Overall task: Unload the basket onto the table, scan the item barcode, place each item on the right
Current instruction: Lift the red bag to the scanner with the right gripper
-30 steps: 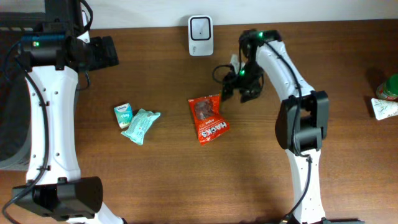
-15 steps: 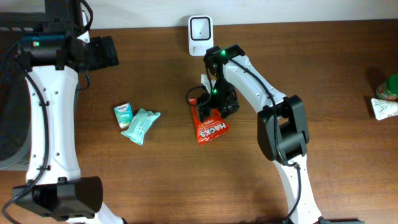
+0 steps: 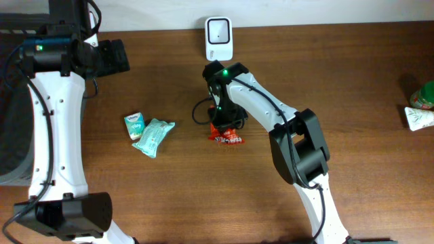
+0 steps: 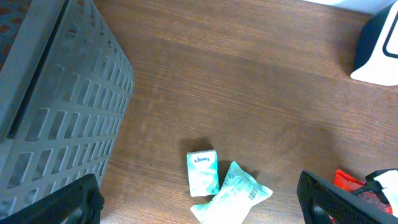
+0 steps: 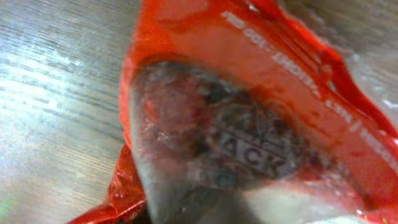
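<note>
The item, a red snack bag [image 3: 226, 136], lies crumpled at the table's middle. My right gripper [image 3: 224, 122] stands straight down on its upper part, and the bag bunches up under it. The right wrist view is filled by the bag [image 5: 249, 118], wrinkled and pressed close against the camera, with my fingers mostly hidden behind it. The white barcode scanner [image 3: 218, 38] stands at the back edge, just behind this arm. My left gripper [image 3: 114, 57] hovers wide open at the far left with nothing in it, and its two black fingertips [image 4: 339, 199] sit at the lower corners of the left wrist view.
A small tissue pack [image 3: 135, 125] and a teal pouch [image 3: 154, 136] lie left of centre, also seen as the pack [image 4: 203, 173] and the pouch [image 4: 231, 198]. A grey slatted basket [image 4: 56, 106] stands at the far left. A green item [image 3: 425, 94] and a white pack [image 3: 419, 116] sit at the right edge.
My right arm swept left from beside the scanner down onto the red bag and closed on it. The bag went from flat to crumpled. The left arm stayed still.
</note>
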`<act>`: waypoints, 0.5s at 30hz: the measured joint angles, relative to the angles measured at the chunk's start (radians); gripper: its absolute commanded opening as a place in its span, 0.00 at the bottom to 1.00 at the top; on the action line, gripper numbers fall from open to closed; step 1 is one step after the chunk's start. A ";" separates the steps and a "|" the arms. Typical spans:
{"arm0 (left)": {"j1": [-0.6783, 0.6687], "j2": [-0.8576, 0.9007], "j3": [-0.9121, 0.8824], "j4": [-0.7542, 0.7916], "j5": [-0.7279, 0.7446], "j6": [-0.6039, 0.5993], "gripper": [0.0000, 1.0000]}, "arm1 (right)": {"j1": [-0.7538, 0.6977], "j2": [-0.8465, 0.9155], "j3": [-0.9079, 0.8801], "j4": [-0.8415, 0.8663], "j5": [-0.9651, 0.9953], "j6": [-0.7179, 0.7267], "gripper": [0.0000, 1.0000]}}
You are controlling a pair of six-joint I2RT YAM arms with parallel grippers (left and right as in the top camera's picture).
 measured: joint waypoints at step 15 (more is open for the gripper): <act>0.000 0.000 0.000 -0.001 0.000 0.000 0.99 | -0.129 0.024 0.375 0.615 0.108 0.001 0.04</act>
